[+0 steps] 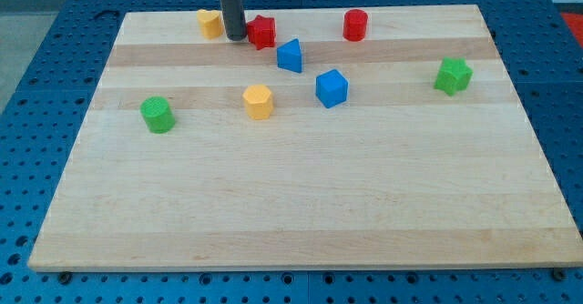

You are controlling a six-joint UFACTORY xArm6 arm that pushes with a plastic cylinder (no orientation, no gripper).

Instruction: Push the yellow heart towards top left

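A yellow block (210,22) that looks like the heart sits near the board's top edge, left of centre. A second yellow block (259,101), more hexagon-like, lies lower, near the middle. My tip (235,38) stands on the board just right of the upper yellow block, close against its right side. It sits between that block and a red star-like block (262,32), which is immediately to its right. The rod hides part of the gap between them.
A blue triangular block (290,55) and a blue cube (332,88) lie right of centre. A red cylinder-like block (355,25) is at the top, a green star-like block (453,76) at the right, and a green round block (158,115) at the left. The board's top edge (301,11) is close behind the tip.
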